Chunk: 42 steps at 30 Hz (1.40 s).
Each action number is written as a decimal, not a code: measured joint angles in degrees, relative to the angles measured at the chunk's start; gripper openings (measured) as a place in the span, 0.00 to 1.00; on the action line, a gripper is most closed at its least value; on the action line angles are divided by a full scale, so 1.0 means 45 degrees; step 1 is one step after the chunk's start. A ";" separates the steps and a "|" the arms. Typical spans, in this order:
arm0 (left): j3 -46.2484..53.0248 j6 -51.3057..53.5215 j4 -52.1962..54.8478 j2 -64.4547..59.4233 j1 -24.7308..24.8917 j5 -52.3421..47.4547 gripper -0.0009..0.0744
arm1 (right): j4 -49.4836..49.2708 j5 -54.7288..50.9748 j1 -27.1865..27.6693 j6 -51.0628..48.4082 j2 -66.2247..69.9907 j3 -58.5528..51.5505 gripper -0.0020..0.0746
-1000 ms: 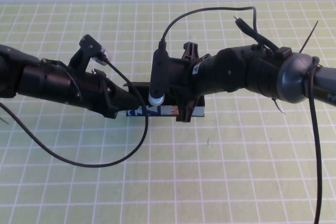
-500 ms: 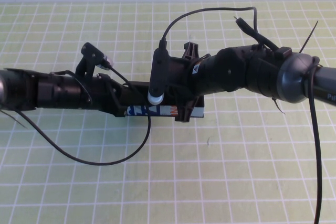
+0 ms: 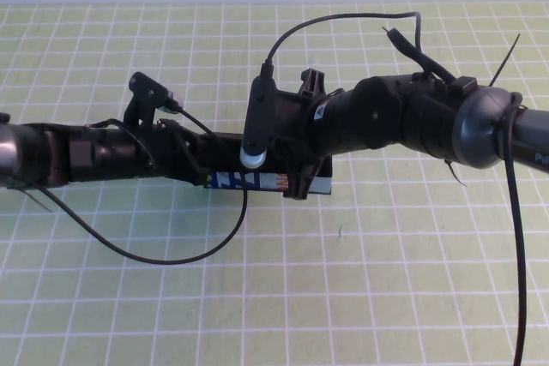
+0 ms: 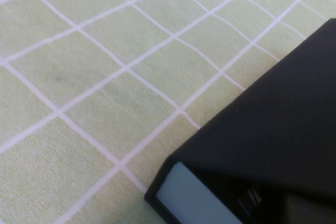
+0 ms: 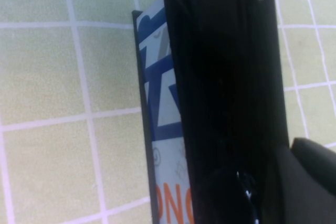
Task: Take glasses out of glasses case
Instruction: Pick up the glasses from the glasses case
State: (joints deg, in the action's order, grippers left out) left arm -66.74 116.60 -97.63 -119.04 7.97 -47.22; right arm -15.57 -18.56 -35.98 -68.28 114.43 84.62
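The glasses case (image 3: 266,182) lies at the table's middle, its light-blue printed front facing me. My left gripper (image 3: 199,165) is at the case's left end. The left wrist view shows the black flap lid (image 4: 273,114) and a light-blue end (image 4: 186,198) very close. My right gripper (image 3: 297,176) is down over the case's right half. The right wrist view shows the blue and orange print (image 5: 164,129) beside a dark black opening (image 5: 226,77). I cannot make out the glasses in the dark.
A green mat with a white grid (image 3: 360,280) covers the table. Black cables loop from both wrists: one (image 3: 171,259) hangs in front of the left arm, another (image 3: 343,19) arches over the right arm.
My left arm has dropped flatter and reached further in at the case's left end. The right arm and the case have hardly moved.
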 joint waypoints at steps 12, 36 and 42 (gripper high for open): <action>0.0000 -0.0169 0.0070 0.0000 0.0000 0.0023 0.01 | -0.0229 0.0938 0.0000 0.1324 -0.0027 0.0000 0.36; 0.0000 -0.0445 0.0101 0.0000 0.0000 0.0001 0.01 | -0.0746 -0.2455 0.0029 0.9153 -0.0435 0.0000 0.01; 0.0000 -0.0471 0.0129 0.0000 0.0000 0.0001 0.01 | -0.0714 -0.0675 0.0505 0.9674 -0.0236 0.0000 0.01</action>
State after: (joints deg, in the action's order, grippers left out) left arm -66.74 114.48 -97.05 -119.04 7.97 -47.22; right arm -18.78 -21.60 -33.71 -24.75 113.36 84.62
